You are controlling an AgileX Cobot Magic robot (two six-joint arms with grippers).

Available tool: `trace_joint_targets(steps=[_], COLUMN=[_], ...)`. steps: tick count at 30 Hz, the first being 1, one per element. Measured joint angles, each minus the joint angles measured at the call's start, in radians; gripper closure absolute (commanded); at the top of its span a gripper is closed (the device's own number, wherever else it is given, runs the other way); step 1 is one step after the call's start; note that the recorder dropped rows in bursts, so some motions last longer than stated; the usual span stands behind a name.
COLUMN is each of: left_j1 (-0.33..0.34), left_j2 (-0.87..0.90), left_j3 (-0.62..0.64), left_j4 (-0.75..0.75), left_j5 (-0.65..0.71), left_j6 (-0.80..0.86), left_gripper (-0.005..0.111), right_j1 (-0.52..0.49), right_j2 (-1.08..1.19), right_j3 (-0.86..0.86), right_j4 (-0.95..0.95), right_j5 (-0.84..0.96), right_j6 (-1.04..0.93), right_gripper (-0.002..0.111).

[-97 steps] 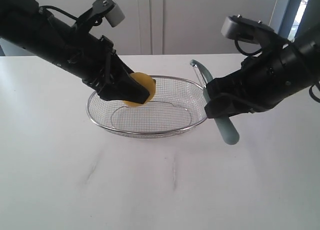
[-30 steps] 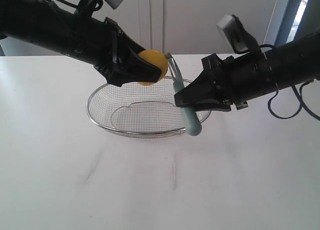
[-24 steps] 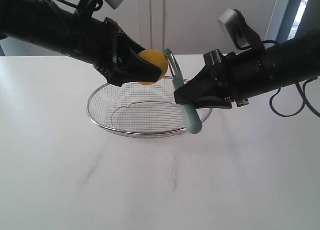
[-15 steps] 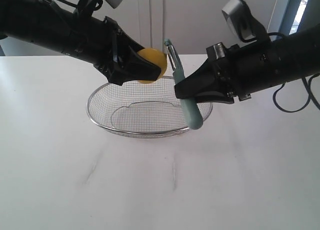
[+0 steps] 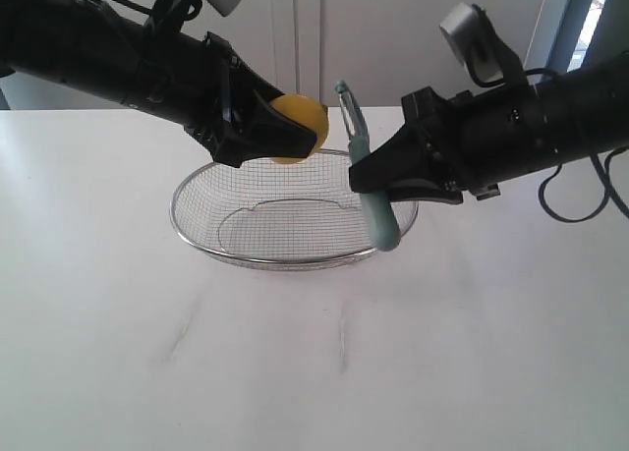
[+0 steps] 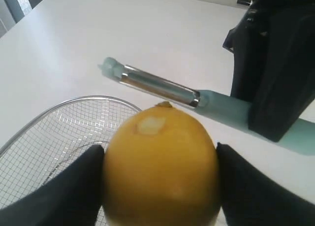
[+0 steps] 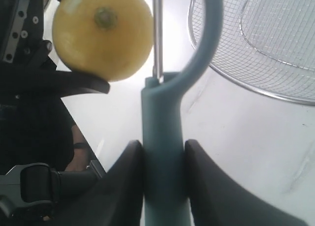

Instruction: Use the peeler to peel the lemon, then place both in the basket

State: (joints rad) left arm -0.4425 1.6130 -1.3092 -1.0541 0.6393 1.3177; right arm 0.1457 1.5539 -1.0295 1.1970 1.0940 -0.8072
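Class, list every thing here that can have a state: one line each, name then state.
lemon, clamped in the left gripper, held above the basket
peeler, clamped in the right gripper, head up beside the lemon
basket, upright on the table, empty

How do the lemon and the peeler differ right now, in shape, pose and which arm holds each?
The lemon is round and bright yellow; the peeler is long, slim and pale teal, with a metal blade. The left gripper clamps the lemon; the right gripper clamps the peeler's handle. The peeler stands nearly upright, head up, close beside the lemon. Both are held in the air, neither in the basket.
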Motion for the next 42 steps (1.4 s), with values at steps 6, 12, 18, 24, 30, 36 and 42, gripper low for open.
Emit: trace_joint_targets(steps=[6,12,18,24,30,36,42], left_j1=[0.000,0.000,0.000,0.000,0.000,0.000,0.000], left_j2=[0.000,0.000,0.000,0.000,0.000,0.000,0.000], left_j3=[0.000,0.000,0.000,0.000,0.000,0.000,0.000], left_j4=[0.000,0.000,0.000,0.000,0.000,0.000,0.000], left_j5=[0.000,0.000,0.000,-0.001,-0.001,-0.002,-0.002], left_j6=[0.000,0.000,0.000,0.000,0.000,0.000,0.000], left_gripper=[0.107,0.107,0.107,0.107,0.107,0.107,0.107], right_j1=[0.000,0.000,0.029,0.057,0.092,0.102,0.102], right_j2=[0.026,0.037,0.041,0.064,0.084,0.084,0.084], right_j3=[0.016,0.016,0.016,0.016,0.016,0.016,0.016], right_j4=[-0.004,-0.004,-0.004,-0.004,-0.004,0.007,0.018], right_j5=[-0.002,-0.007,-0.040,-0.064,-0.069,-0.062,-0.062], right_j6=[0.002,0.002,0.003,0.015,0.020,0.020,0.020], right_gripper=[0.108,0.108,0.108,0.108,0.108,0.108,0.108])
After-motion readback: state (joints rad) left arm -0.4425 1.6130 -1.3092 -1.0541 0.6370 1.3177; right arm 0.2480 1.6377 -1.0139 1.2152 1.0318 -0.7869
